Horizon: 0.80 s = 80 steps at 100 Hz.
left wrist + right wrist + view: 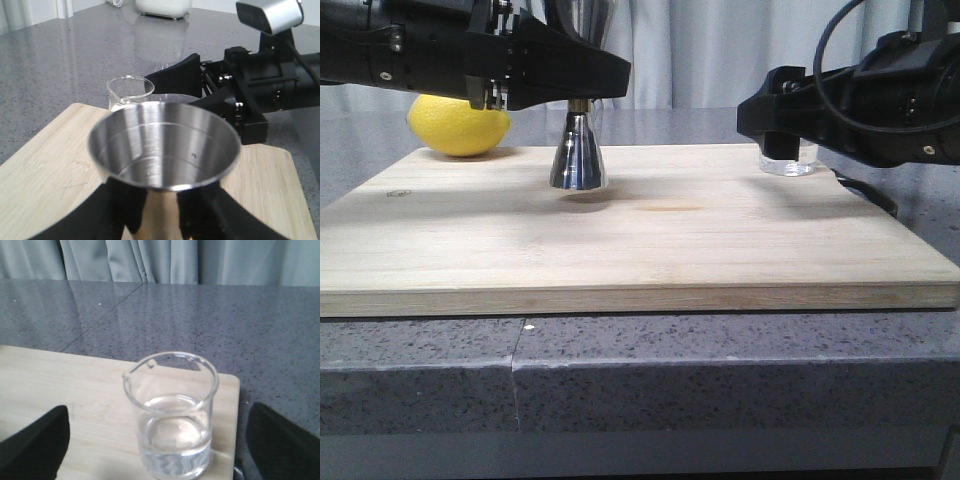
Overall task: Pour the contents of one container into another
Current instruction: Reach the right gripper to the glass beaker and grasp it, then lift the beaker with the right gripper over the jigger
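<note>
The steel jigger (578, 160) stands upright over the left middle of the wooden board (720, 240), its base at or just above the wood with a shadow right under it. My left gripper (578, 100) is shut on its narrow waist. In the left wrist view the jigger's empty cup (162, 145) fills the middle, with my left gripper (162, 215) clamped below it. The clear glass beaker (172, 415), part full of clear liquid, stands at the board's far right corner (788, 160). My right gripper (160, 440) is open, its fingers wide on either side of the beaker without touching.
A yellow lemon (458, 125) lies at the board's far left corner, behind my left arm. A black cable (865, 190) runs past the board's right edge. The board rests on a grey speckled counter (620, 370). A white appliance (164, 7) stands far off.
</note>
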Each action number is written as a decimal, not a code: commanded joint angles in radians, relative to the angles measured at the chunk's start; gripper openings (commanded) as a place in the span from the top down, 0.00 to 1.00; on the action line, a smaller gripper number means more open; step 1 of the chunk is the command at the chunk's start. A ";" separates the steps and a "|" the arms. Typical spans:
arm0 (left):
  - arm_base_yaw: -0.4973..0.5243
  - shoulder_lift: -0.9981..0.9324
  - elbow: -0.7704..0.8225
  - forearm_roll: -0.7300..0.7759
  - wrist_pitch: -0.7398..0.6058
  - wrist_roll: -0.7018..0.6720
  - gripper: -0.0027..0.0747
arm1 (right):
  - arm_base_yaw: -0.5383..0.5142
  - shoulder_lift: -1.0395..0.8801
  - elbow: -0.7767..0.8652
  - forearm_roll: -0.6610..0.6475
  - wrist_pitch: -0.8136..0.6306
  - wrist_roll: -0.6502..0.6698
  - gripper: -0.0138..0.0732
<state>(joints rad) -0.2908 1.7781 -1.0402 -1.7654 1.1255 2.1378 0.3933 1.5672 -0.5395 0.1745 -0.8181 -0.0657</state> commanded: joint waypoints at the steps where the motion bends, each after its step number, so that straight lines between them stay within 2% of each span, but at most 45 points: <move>1: -0.009 -0.040 -0.028 -0.075 0.074 0.002 0.72 | -0.019 -0.003 -0.047 -0.017 -0.088 -0.012 0.10; 16: -0.009 -0.040 -0.028 -0.075 0.074 0.002 0.72 | -0.030 0.033 -0.084 -0.064 -0.072 -0.012 0.13; 40: -0.009 -0.040 -0.028 -0.075 0.074 0.002 0.72 | -0.030 0.068 -0.101 -0.101 -0.066 -0.012 0.34; 57: -0.009 -0.040 -0.028 -0.075 0.074 0.002 0.72 | -0.030 0.068 -0.101 -0.101 -0.064 -0.012 0.45; 80: -0.009 -0.040 -0.028 -0.075 0.074 0.002 0.72 | -0.030 0.053 -0.101 -0.101 -0.058 -0.012 0.47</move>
<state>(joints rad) -0.2908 1.7781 -1.0402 -1.7649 1.1255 2.1378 0.3701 1.6664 -0.6134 0.0846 -0.8095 -0.0682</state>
